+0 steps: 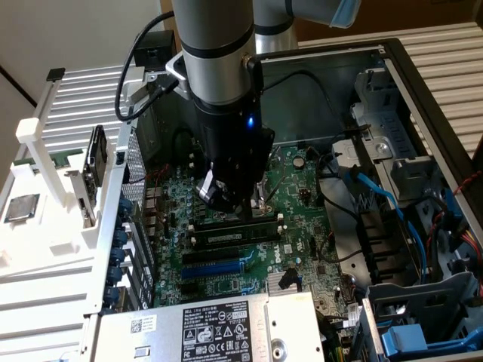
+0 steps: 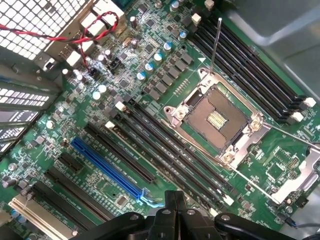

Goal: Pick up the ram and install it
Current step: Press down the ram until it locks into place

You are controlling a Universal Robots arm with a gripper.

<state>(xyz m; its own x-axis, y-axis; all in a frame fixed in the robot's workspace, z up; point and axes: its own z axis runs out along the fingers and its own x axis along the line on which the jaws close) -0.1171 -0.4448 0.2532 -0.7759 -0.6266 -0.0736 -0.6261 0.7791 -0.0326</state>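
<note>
Around me lies a pale slatted worktop point(image 1: 445, 53), its ribs running behind the open computer case point(image 1: 423, 90) and off toward the exterior view's left. A white printed rack point(image 1: 45, 166) stands on it there. Beyond the far edge I see a plain beige wall point(image 1: 68, 34), evenly lit, without hard shadows.

Green motherboard point(image 2: 150, 75) speckled with tiny silver and black parts, black memory slots point(image 2: 170, 150) with white end clips, one bright blue expansion slot point(image 2: 107, 170), silver-framed socket point(image 2: 215, 120) with dark centre, red-and-black twisted wires point(image 2: 75, 35), black gripper point(image 2: 172, 217), grey arm point(image 1: 215, 45), white rack point(image 1: 45, 181).
</note>
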